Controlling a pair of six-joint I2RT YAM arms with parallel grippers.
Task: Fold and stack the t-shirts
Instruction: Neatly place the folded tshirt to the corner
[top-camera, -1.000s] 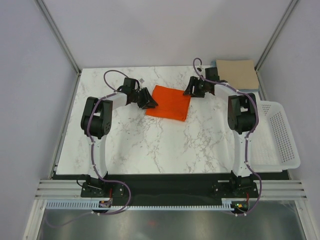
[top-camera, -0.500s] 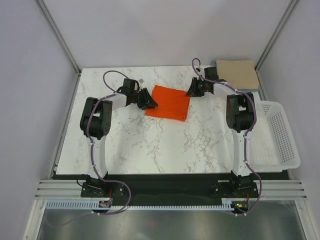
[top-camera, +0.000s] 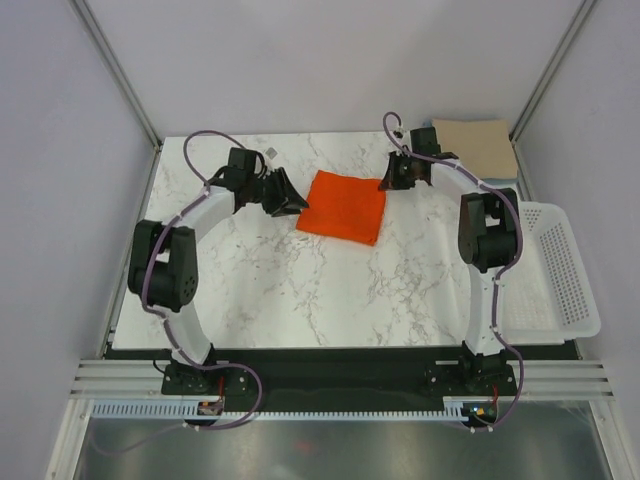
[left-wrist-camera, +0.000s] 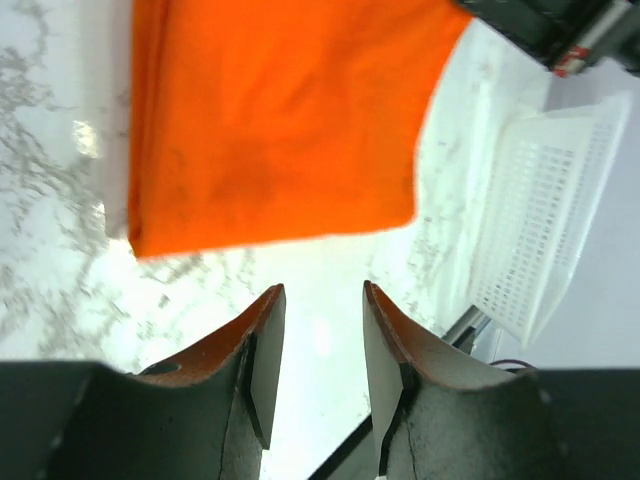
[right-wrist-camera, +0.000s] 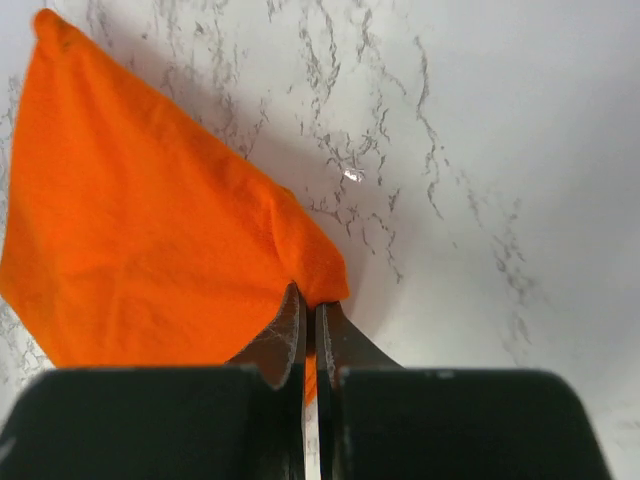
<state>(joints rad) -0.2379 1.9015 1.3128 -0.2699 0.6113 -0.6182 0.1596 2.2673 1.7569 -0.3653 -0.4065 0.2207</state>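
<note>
Marble table (top-camera: 300, 290), lilac walls (top-camera: 60, 200), orange t-shirt (top-camera: 343, 205)

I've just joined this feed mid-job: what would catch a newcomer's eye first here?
The bright orange t-shirt, folded square at the far middle of the white marble table, stands out at once. The right hand is pinched shut on one corner of it, while the left hand hovers open just off the opposite edge, not touching. A folded tan t-shirt lies at the far right corner, with a white basket along the right edge.
</note>
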